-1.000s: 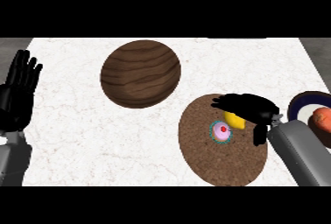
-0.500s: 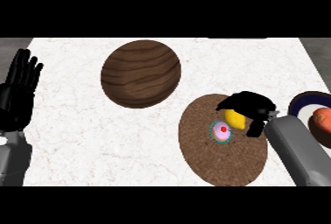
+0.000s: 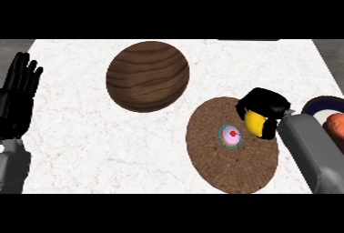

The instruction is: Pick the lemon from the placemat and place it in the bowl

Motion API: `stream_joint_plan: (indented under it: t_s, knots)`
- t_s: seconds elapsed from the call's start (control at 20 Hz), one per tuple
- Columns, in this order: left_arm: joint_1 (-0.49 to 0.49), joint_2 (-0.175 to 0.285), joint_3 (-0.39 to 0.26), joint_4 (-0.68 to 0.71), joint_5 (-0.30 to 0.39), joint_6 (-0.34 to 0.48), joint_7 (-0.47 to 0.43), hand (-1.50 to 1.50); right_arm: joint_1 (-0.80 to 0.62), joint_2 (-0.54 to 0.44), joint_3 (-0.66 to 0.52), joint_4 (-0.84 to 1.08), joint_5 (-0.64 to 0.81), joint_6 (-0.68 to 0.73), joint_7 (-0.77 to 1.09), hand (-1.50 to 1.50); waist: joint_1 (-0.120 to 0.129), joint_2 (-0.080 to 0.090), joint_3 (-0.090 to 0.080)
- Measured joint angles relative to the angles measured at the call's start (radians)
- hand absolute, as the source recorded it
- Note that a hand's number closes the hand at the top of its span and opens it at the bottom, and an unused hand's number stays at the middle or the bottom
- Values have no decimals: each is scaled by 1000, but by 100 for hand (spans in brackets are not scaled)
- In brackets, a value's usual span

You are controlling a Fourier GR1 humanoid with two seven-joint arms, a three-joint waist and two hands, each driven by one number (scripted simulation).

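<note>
Our right hand (image 3: 263, 105) curls around the lemon (image 3: 254, 124) over the placemat (image 3: 228, 168), frame right; our left hand (image 3: 16, 103) rests open, far left.

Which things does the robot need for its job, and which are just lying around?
For the job: lemon, right hand curled round it, placemat, wooden bowl.
Lying about: pink round thing on the placemat, plate and orange thing at right edge, left hand resting at left.
</note>
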Motion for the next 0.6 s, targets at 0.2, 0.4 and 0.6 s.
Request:
stream_joint_plan:
  t_s: [0.2,0.4,0.6]
  knots:
    - [-31,-10,-20,-9,3,-8,5,0,-143,-93,-98,167,-11,12,21,150,45,23,4]
    - [-59,-20,-39,-15,-1,-9,9,0,-236,-169,-162,292,-14,-6,37,150,80,42,7]
    - [-69,-34,-51,-2,-9,-5,0,0,-303,-220,-205,385,-17,-56,22,150,92,49,8]
